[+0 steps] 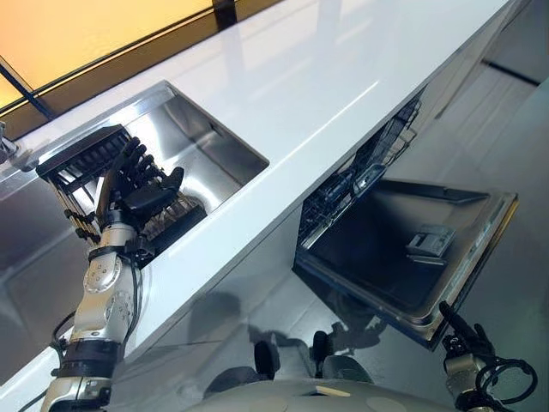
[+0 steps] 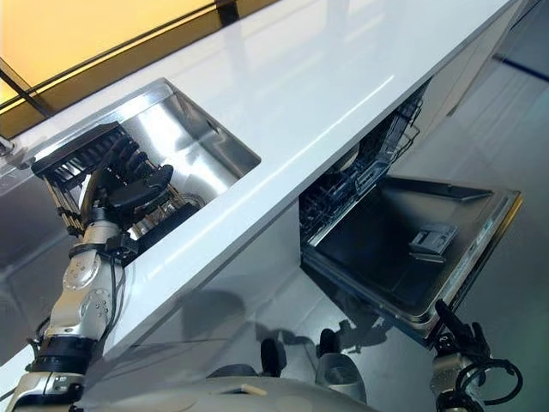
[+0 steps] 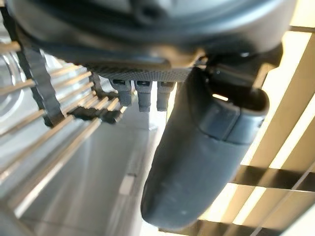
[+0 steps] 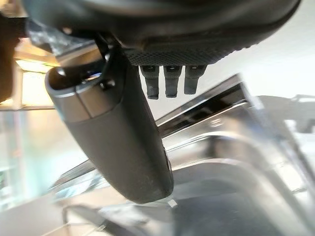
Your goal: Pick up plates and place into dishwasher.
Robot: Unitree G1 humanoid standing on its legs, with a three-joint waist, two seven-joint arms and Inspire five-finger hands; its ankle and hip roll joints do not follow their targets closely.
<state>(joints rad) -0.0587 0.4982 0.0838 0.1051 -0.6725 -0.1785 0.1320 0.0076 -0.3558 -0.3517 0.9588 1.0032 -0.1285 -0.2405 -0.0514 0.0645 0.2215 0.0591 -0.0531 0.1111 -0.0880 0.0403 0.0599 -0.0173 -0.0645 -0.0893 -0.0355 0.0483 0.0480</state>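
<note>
- The counter ran as a long white slab from lower left to upper right, its front edge straight and overhanging the cabinets, with broad bare surface past the sink.
- The dishwasher stood open under that edge; its door lay flat and jutted into the floor space, with open floor beyond its far edge.
- A lower basket sat inside the dishwasher cavity, its wire rim just under the counter edge.
- The sink was sunk into the counter, its steel walls bare on the right half.
- A dark rack stood across the sink's middle, with bare steel to its left.
- No plates could be made out in the rack or the dishwasher; I could not tell where they were.
- The left hand hovered over the rack, fingers straight and spread, thumb stretched apart from them, clasping nothing.
- The right hand hung low just beside the door's near corner; in its wrist view the fingers were extended and empty.
</note>
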